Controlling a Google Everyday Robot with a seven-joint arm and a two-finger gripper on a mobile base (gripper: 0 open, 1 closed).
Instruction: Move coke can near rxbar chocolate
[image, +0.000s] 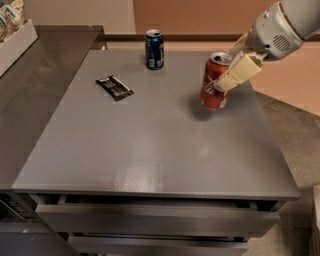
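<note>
The coke can (213, 86), red with white script and a silver top, hangs tilted just above the grey table (150, 145), right of the middle; its shadow lies below it. My gripper (226, 76) comes in from the upper right and is shut on the can's upper side, with a pale finger (239, 73) across its right face. The rxbar chocolate (114, 87), a flat black bar with pale markings, lies on the table's left part, well to the left of the can.
A blue can (154, 48) with a silver top stands upright near the table's far edge, between bar and coke can. A dark counter (35, 75) adjoins the table on the left, with a white box (15, 37) at its far end. Drawers sit below the front edge.
</note>
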